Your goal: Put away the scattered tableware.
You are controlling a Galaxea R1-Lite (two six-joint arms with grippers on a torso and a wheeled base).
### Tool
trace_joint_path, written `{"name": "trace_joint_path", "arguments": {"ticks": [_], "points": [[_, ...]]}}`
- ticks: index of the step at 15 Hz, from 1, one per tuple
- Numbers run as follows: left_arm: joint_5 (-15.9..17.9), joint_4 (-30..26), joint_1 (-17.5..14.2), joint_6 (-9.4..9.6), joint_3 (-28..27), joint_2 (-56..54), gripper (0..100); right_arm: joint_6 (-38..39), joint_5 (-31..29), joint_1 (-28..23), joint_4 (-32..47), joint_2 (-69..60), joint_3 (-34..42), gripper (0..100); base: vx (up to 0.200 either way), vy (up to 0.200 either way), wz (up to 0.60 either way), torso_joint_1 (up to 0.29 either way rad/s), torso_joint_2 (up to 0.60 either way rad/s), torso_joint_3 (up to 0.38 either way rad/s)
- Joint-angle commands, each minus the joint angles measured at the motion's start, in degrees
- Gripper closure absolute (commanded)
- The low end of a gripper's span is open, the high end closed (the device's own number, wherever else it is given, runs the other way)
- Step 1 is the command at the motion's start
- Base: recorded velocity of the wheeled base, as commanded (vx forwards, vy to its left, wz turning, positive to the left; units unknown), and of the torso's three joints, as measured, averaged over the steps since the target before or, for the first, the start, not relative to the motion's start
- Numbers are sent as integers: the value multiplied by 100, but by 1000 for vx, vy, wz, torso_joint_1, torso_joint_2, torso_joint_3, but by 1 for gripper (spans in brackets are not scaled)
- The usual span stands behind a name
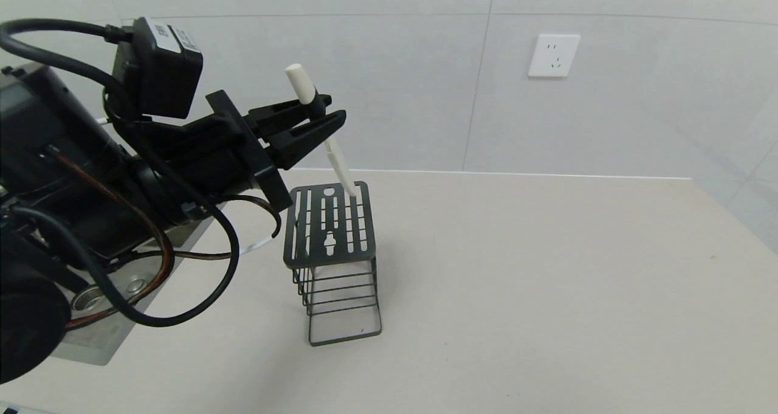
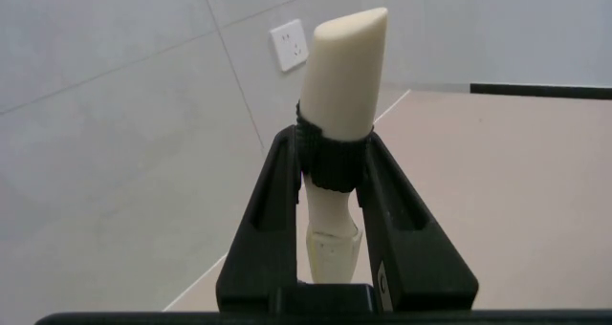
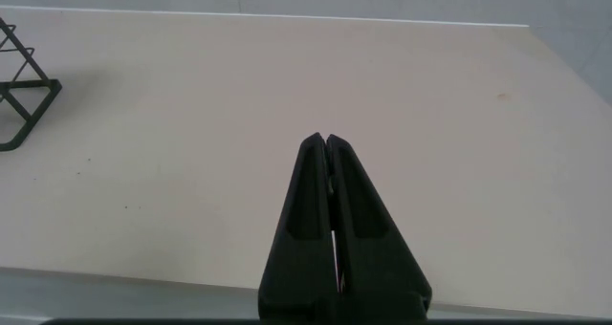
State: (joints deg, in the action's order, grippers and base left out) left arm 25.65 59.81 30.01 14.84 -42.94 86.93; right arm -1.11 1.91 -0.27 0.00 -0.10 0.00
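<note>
My left gripper (image 1: 322, 115) is shut on a white utensil (image 1: 325, 135) with a cream handle, held tilted above a black wire cutlery rack (image 1: 333, 262) that stands on the beige counter (image 1: 516, 268). The utensil's lower tip sits at the slotted top plate of the rack. In the left wrist view the cream handle (image 2: 344, 72) sticks up between the black fingers (image 2: 277, 210). My right gripper (image 3: 327, 151) hangs shut and empty over bare counter, with a corner of the rack (image 3: 21, 86) far off to its side.
A metal sink (image 1: 103, 298) with a drain lies at the counter's left edge under my left arm. A grey tiled wall with a white socket (image 1: 553, 55) backs the counter. Open counter stretches to the right of the rack.
</note>
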Motion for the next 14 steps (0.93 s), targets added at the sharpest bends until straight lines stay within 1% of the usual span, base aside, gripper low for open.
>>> {"name": "trace_joint_path", "arguments": {"ticks": [1, 3, 6, 12, 14], "points": [[-16, 5, 5, -7, 40, 105, 100, -3, 2, 0, 0, 10, 0, 100, 0, 0, 0, 0, 0, 0], [-60, 5, 22, -7, 75, 131, 100, -3, 2, 0, 0, 10, 0, 100, 0, 0, 0, 0, 0, 0], [-236, 57, 207, -16, 136, 140, 100, -3, 2, 0, 0, 10, 0, 100, 0, 0, 0, 0, 0, 0], [-526, 84, 207, -25, 119, 307, 100, -12, 2, 0, 0, 10, 0, 100, 0, 0, 0, 0, 0, 0], [-517, 93, 207, -33, 101, 324, 100, -12, 2, 0, 0, 10, 0, 100, 0, 0, 0, 0, 0, 0]]}}
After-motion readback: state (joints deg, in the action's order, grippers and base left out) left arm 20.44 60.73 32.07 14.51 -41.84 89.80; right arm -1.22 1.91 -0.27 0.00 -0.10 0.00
